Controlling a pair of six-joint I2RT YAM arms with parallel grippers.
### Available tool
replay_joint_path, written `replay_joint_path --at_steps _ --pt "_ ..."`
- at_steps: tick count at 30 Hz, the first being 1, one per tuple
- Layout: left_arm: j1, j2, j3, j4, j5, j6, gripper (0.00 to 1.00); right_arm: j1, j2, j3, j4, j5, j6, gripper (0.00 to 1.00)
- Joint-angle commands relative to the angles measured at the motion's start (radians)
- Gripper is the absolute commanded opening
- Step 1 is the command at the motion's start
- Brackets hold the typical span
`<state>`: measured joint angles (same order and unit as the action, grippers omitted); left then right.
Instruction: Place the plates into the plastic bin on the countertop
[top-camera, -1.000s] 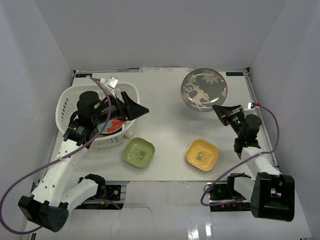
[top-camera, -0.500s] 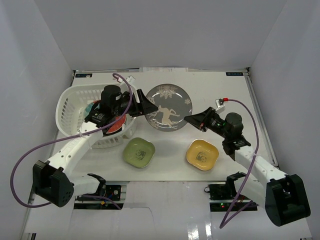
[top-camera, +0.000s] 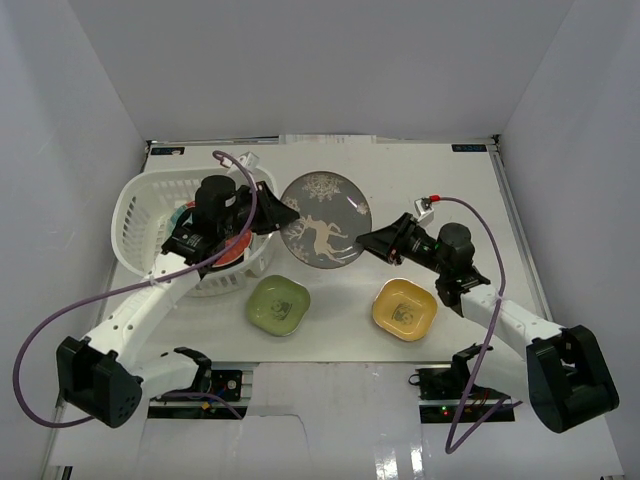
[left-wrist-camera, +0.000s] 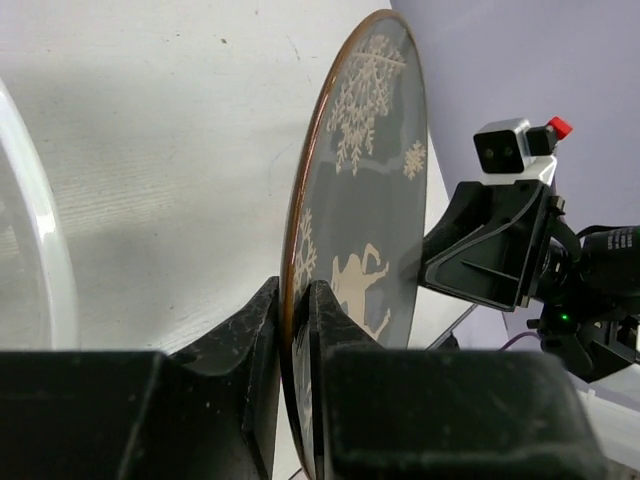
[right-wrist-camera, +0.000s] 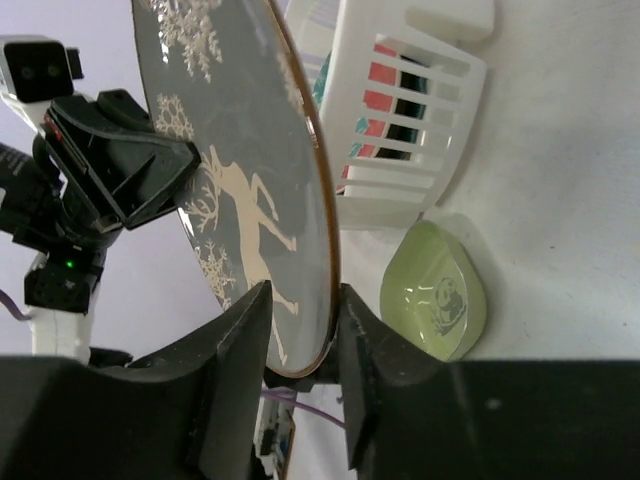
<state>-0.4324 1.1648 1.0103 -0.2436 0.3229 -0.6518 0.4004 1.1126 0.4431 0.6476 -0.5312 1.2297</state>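
The grey deer-patterned plate (top-camera: 325, 220) (left-wrist-camera: 365, 180) (right-wrist-camera: 240, 150) is held roughly flat above the countertop (top-camera: 440, 180), between both arms. My left gripper (top-camera: 283, 215) (left-wrist-camera: 295, 300) is shut on its left rim. My right gripper (top-camera: 366, 240) (right-wrist-camera: 305, 300) straddles the opposite rim with its jaws parted, a gap showing beside the plate. The white plastic bin (top-camera: 135, 200) (right-wrist-camera: 410, 130) stands at the left and holds a red-and-teal plate (top-camera: 228, 250) and others partly hidden by my left arm. A squarish green plate (top-camera: 277, 304) (right-wrist-camera: 435, 295) and a yellow one (top-camera: 404, 308) lie near the front.
White walls close in the countertop on three sides. My left arm reaches over the bin's right rim. Purple cables loop from both wrists. The two arm bases sit at the near edge.
The right gripper carried the deer plate from the back right to the middle. The left gripper came out over the bin and closed on the plate's rim. The right jaws have parted.
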Motion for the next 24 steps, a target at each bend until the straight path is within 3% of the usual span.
replay_joint_path --at_steps 1,2,5,7,9,12,15,24 --pt "-0.006 -0.073 0.053 -0.052 -0.154 0.069 0.00 0.015 -0.020 0.074 0.179 -0.065 0.002 0.40" --pt "-0.005 -0.095 0.060 -0.080 -0.180 0.075 0.00 0.014 -0.020 0.077 0.173 -0.069 -0.001 0.55" --pt "0.014 -0.160 0.108 -0.163 -0.373 0.101 0.00 0.014 -0.028 0.098 0.101 -0.085 -0.048 0.74" --pt "0.084 -0.181 0.151 -0.207 -0.476 0.113 0.00 0.014 -0.046 0.105 0.057 -0.089 -0.104 0.80" --pt "0.171 -0.198 0.177 -0.261 -0.446 0.136 0.00 0.012 -0.069 0.106 0.001 -0.089 -0.140 0.86" --pt "0.378 -0.217 0.180 -0.286 -0.397 0.153 0.00 0.014 -0.088 0.109 -0.077 -0.085 -0.212 0.86" --pt "0.490 -0.231 0.137 -0.284 -0.401 0.159 0.00 0.012 -0.106 0.111 -0.165 -0.070 -0.295 0.86" --pt "0.592 -0.218 -0.027 -0.207 -0.401 0.129 0.00 0.008 -0.154 0.114 -0.367 -0.024 -0.487 0.83"
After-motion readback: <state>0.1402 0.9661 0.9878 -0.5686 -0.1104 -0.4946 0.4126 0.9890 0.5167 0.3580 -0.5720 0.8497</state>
